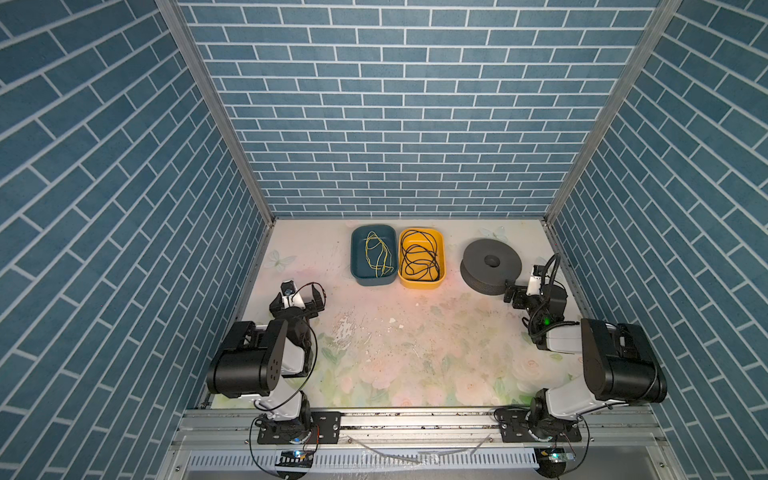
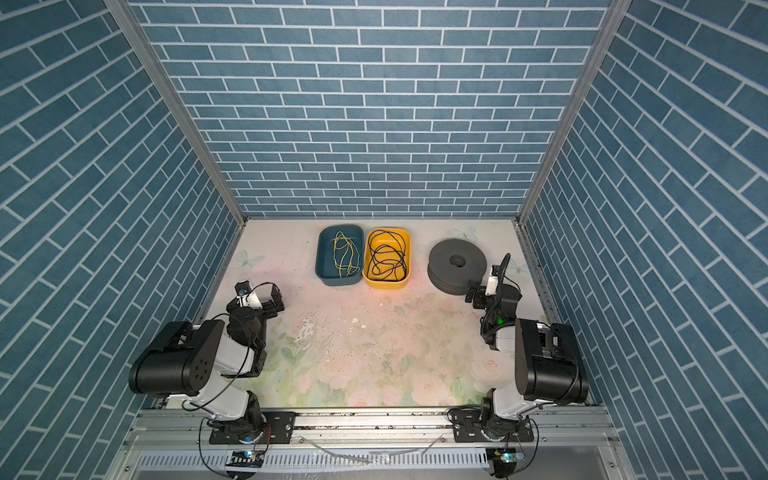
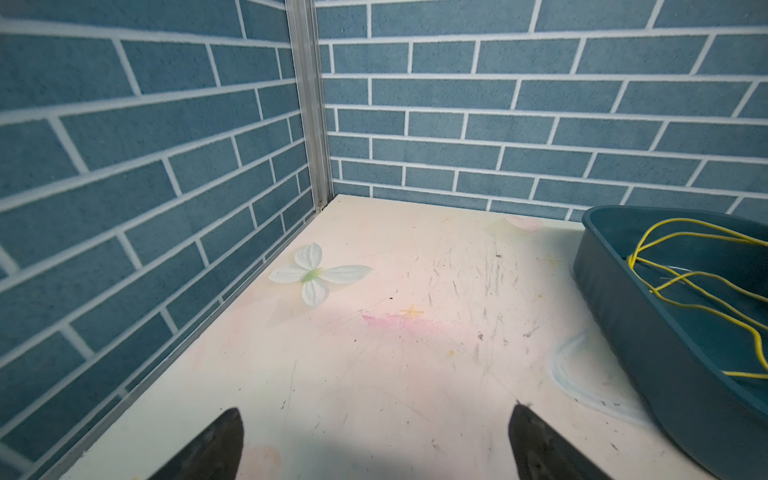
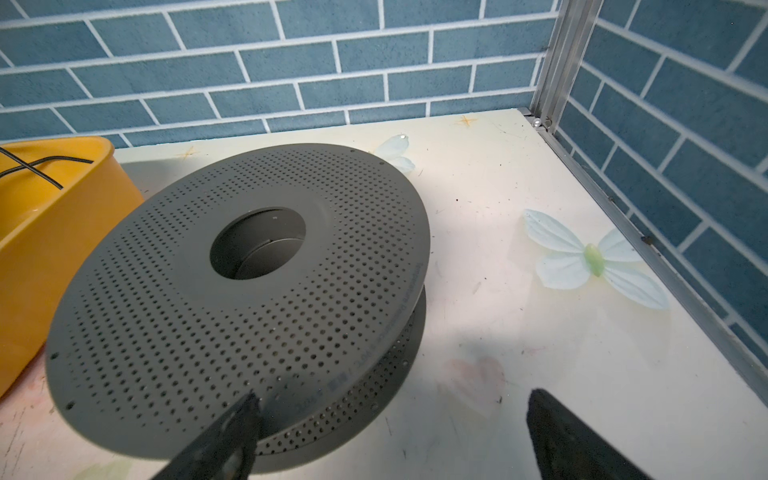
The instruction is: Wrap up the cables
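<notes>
The cables are one thin black cord [image 1: 420,257] [image 2: 386,258] lying in loose loops inside a yellow tray [image 1: 441,243] at the back middle; a short stretch of the cord [image 4: 41,163] shows in the right wrist view. My left gripper [image 1: 301,291] [image 3: 377,409] hovers open over bare table at the left, well short of the trays. On the right, my right gripper [image 1: 512,291] [image 4: 394,392] stands open beside a grey perforated spool [image 1: 491,266] [image 4: 232,291], one finger over the spool's near rim, holding nothing.
A teal tray [image 1: 356,249] [image 3: 648,332] holding a thin yellow-green wire [image 1: 377,257] [image 3: 685,282] sits left of the yellow tray. Blue brick walls enclose the table on three sides. Aluminium rails run along the front edge.
</notes>
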Robot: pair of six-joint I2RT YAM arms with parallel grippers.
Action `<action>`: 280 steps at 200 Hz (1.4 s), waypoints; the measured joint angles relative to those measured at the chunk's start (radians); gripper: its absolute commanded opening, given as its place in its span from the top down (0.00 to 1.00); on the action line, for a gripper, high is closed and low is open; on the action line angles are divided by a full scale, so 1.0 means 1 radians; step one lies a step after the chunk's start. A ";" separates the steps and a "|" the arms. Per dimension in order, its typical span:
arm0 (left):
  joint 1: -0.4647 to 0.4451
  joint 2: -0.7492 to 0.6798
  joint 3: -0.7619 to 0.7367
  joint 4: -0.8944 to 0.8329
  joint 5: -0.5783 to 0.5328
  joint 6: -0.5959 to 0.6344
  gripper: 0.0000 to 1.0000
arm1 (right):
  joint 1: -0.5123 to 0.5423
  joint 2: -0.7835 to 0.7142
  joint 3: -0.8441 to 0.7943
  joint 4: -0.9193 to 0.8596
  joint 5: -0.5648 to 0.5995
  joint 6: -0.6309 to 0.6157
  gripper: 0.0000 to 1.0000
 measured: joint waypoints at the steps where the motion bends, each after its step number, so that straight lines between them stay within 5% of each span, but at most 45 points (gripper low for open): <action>1: 0.000 0.000 0.000 0.000 0.000 0.000 0.00 | 0.000 0.000 0.000 0.000 0.000 0.000 0.01; 110: -0.006 -0.001 0.000 0.000 0.002 0.003 0.00 | 0.001 -0.022 -0.010 0.009 0.012 -0.001 0.01; 143: -0.044 -0.117 -0.002 -0.076 -0.029 0.026 0.00 | 0.023 -0.134 -0.013 -0.056 0.084 -0.001 0.01; 203: -0.095 -0.566 0.195 -0.573 -0.095 0.010 0.08 | 0.074 -0.350 0.170 -0.483 0.192 0.111 0.01; 280: -0.212 -0.497 0.645 -1.281 -0.026 -0.107 0.06 | 0.135 -0.324 0.481 -0.942 0.105 0.325 0.01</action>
